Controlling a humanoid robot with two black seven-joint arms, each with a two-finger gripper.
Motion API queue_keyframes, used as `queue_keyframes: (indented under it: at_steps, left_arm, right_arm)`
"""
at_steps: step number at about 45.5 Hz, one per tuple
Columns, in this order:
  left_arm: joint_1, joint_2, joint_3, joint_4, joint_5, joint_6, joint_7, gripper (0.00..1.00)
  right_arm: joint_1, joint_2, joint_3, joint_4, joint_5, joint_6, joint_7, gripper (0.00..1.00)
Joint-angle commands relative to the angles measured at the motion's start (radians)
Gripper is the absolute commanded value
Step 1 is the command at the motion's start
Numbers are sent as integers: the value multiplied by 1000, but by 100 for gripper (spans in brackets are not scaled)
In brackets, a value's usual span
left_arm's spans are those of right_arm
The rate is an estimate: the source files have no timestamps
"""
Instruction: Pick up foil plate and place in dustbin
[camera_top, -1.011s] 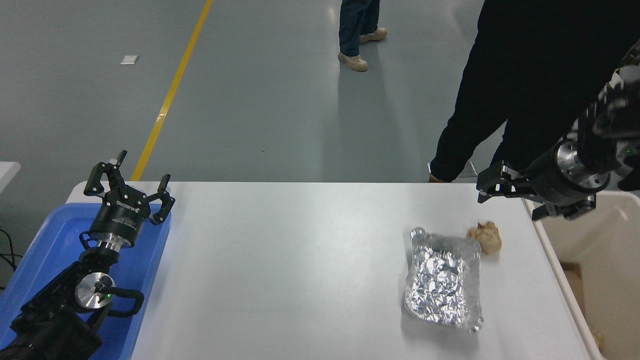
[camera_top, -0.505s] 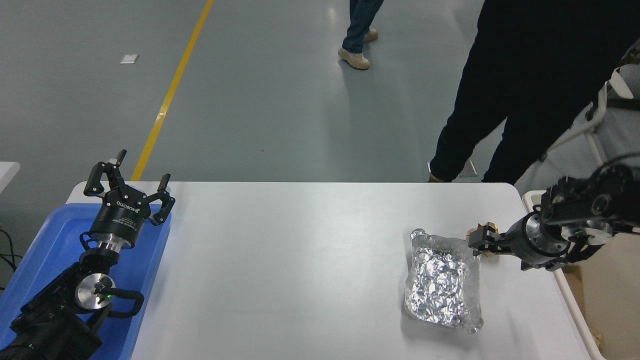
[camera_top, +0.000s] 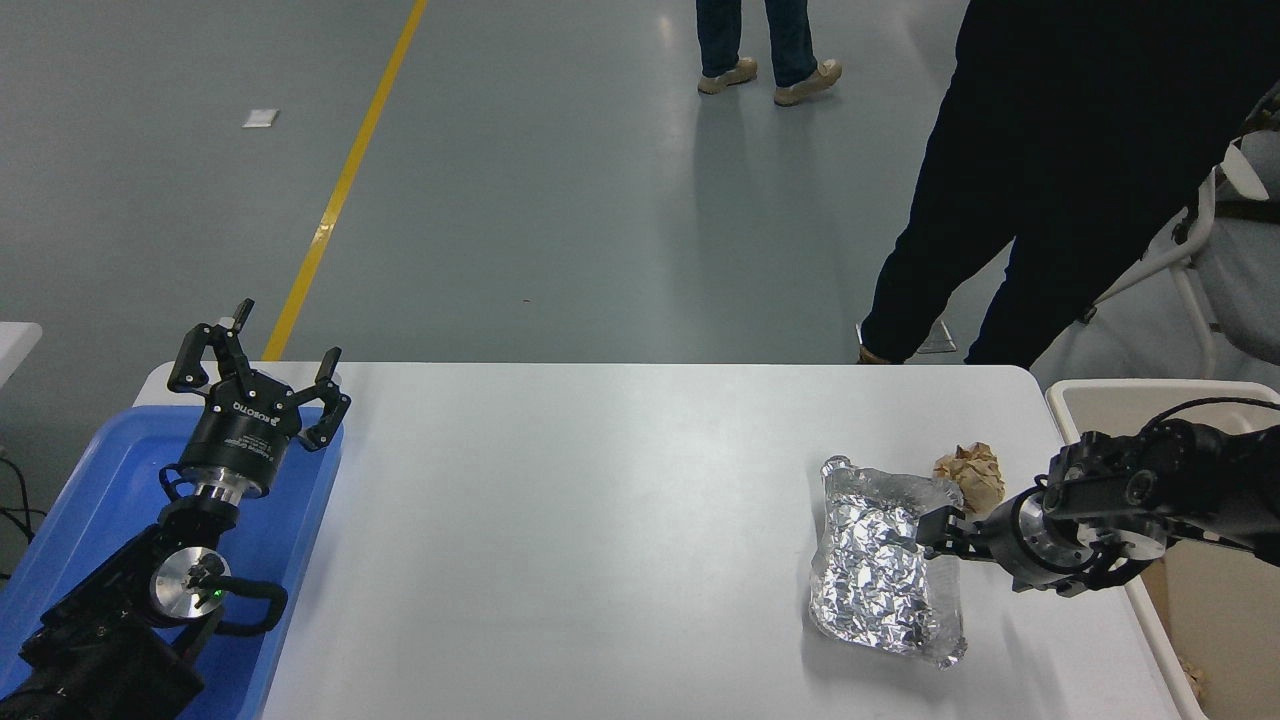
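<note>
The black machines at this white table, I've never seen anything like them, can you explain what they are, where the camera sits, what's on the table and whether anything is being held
This is one picture from a camera high on the robot's head, looking down over a white table. The black machines are its two arms, each ending in a tool for grasping.

The left tool is parked with its fingers spread, above a shallow blue tray at the table's left end. The right tool comes in from the right and sits at the right rim of a crinkled foil plate. Whether it has gripped the rim cannot be made out; the plate lies on the table.

Just behind the plate is a small crumpled brown paper ball. Beside the table's right end stands a cream dustbin. At the far side a person in dark clothes stands on the grey floor.
</note>
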Motion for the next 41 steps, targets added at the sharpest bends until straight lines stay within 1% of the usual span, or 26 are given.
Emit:
queue_keyframes:
  at_steps: [1,9,12,13,15,16,17,19,21,22,25,26,41]
  left_arm:
    - [0,0,0,0,0,0,0,98]
    - [0,0,0,0,0,0,0,98]
    - [0,0,1,0,0,2,0,98]
    - [0,0,0,0,0,0,0,98]
    - [0,0,0,0,0,0,0,98]
    - [0,0,0,0,0,0,0,98]
    - [0,0,0,0,0,0,0,98]
    - [0,0,0,0,0,0,0,98]
    - [0,0,0,1,0,2,0,98]
    - [0,0,0,1,0,2,0,98]
    - [0,0,0,0,0,2,0,98]
    - [0,0,0,0,0,0,0,98]
    - [0,0,0,0,0,2,0,98]
  right_arm:
    - [-70,34,34,-57,-4,-36,1,98]
    - [-85,37,34,-57,-4,-67,3,90]
    - [-93,45,34,-57,-6,-87,4,89]
    - [-94,48,34,-57,-4,-93,6,86]
    - [-97,53,34,-57,-6,-108,7,75]
    - [-99,54,34,-57,-7,-113,9,67]
    - [-102,57,34,-57,-15,-119,9,54]
    - [-104,62,34,-57,-38,-122,9,38]
    - [-104,62,34,-55,-61,-125,9,25]
    - [-102,62,34,-55,-75,-131,9,16]
    - [-100,62,34,-54,-80,-139,9,3]
    - [-99,62,34,-52,-80,-141,9,0]
    - [-82,54,33,-46,-84,-165,11,0]
